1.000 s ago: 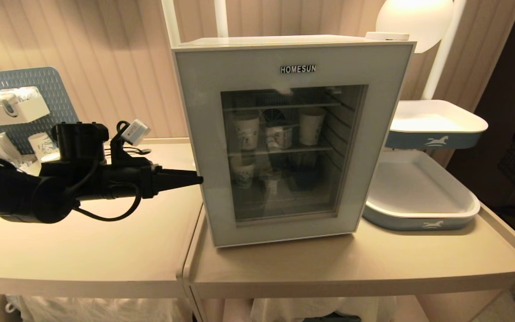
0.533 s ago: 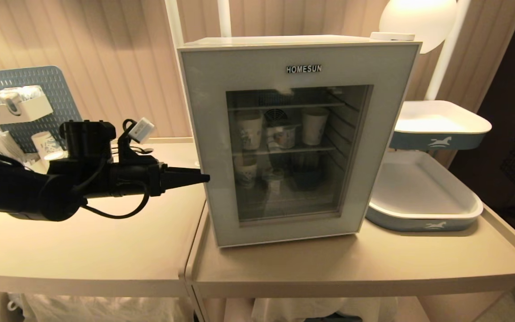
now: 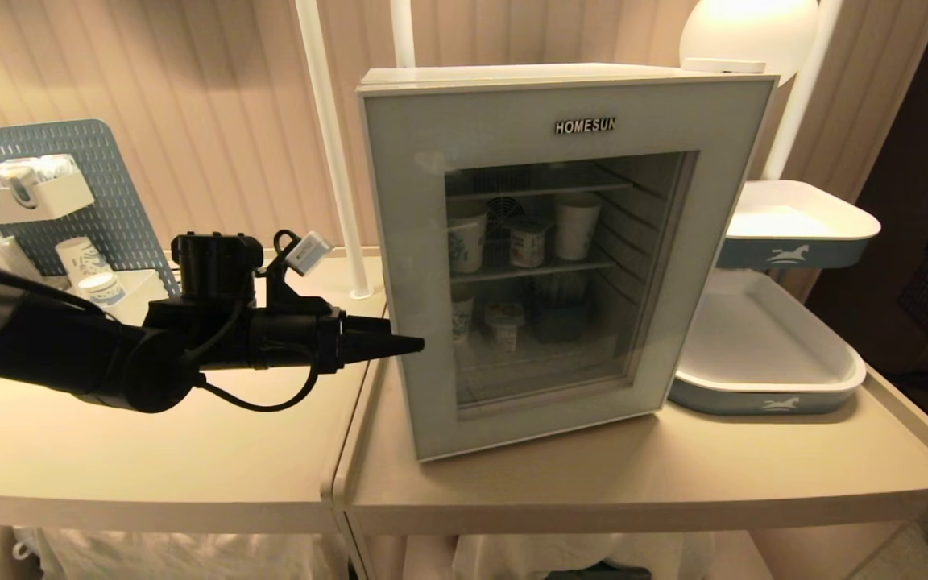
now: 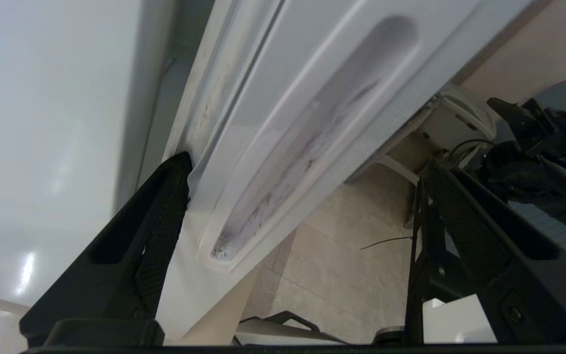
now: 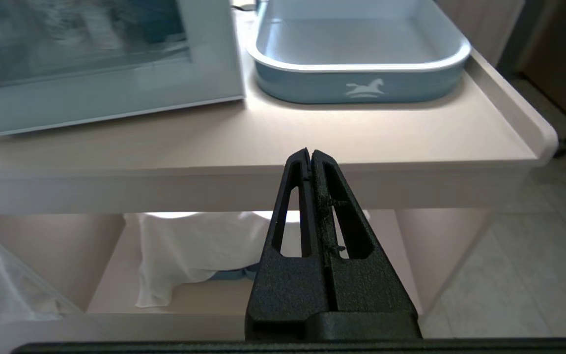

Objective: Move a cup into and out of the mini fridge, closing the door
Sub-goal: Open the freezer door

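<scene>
The white mini fridge (image 3: 512,74) stands on the right-hand table. Its door (image 3: 416,242), a pale frame around dark glass, faces me slightly askew. Paper cups (image 3: 464,238) (image 3: 577,225) stand on the wire shelves inside. My left gripper (image 3: 412,346) reaches level to the door's left edge. In the left wrist view this gripper (image 4: 305,164) is open, one finger (image 4: 155,231) wedged in the gap between the fridge body (image 4: 42,123) and the door's recessed handle (image 4: 312,113). My right gripper (image 5: 310,152) is shut on nothing, parked below the table's front edge.
A blue-and-white tray (image 3: 762,383) lies right of the fridge with a second tray (image 3: 794,234) above it. A blue pegboard (image 3: 53,185) with holders and more cups (image 3: 77,256) stands at the far left. A white pole (image 3: 327,161) rises behind the fridge's left side.
My left gripper has moved right along with the door's left edge, which has swung toward me. The fridge front now sits further right, uncovering the white pole behind. The right gripper stayed still.
</scene>
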Robot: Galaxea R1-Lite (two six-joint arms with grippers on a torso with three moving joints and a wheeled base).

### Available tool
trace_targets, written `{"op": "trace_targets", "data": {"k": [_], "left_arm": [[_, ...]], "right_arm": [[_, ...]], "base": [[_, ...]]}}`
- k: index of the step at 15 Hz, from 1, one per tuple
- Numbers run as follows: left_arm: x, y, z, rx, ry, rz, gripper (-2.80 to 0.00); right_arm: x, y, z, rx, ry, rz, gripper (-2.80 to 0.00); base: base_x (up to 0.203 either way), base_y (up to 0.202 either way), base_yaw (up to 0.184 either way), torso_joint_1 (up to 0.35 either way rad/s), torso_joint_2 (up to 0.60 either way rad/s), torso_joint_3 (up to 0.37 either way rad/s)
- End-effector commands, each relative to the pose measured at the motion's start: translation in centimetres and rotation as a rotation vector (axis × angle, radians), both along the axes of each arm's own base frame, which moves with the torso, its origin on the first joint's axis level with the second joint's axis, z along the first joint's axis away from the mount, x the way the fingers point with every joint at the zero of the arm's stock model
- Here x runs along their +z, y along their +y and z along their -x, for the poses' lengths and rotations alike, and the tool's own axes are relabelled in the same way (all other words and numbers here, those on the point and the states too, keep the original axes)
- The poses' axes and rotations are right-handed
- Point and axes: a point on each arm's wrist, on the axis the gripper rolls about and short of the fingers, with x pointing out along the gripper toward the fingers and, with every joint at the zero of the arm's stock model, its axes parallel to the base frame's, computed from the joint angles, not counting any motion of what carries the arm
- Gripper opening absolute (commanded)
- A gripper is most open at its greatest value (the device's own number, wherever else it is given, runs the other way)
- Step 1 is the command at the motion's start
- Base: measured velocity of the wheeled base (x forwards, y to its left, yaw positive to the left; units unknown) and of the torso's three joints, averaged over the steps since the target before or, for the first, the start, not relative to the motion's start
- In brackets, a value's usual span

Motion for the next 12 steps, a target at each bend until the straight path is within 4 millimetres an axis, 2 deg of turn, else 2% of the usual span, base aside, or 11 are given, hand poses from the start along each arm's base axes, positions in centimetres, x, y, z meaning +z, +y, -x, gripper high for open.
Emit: {"op": "trace_targets", "data": {"k": [1, 4, 7, 9, 12], "left_arm": [[0.1, 0.2, 0.5, 0.004, 0.007, -0.003, 0.0], [0.6, 0.6, 1.9, 0.004, -0.008, -0.005, 0.0], [1.4, 0.9, 4.4, -0.011, -0.015, -0.003, 0.0], [2.5, 0.2, 6.7, -0.055, -0.042, 0.004, 0.0], [3.7, -2.8, 10.7, -0.2, -0.072, 0.018, 0.0]], "right_arm": [[0.0, 0.0, 0.0, -0.001, 0.003, 0.0, -2.8], [0.0, 0.0, 0.0, 0.0, 0.003, 0.0, -2.8], [0.0, 0.0, 0.0, 0.0, 0.003, 0.0, -2.8], [0.0, 0.0, 0.0, 0.0, 0.003, 0.0, -2.8], [0.0, 0.0, 0.0, 0.0, 0.002, 0.0, -2.8]], "base": [[0.0, 0.0, 0.0, 0.0, 0.0, 0.0], [0.0, 0.0, 0.0, 0.0, 0.0, 0.0], [0.0, 0.0, 0.0, 0.0, 0.0, 0.0], [0.0, 0.0, 0.0, 0.0, 0.0, 0.0], [0.0, 0.0, 0.0, 0.0, 0.0, 0.0]]}}
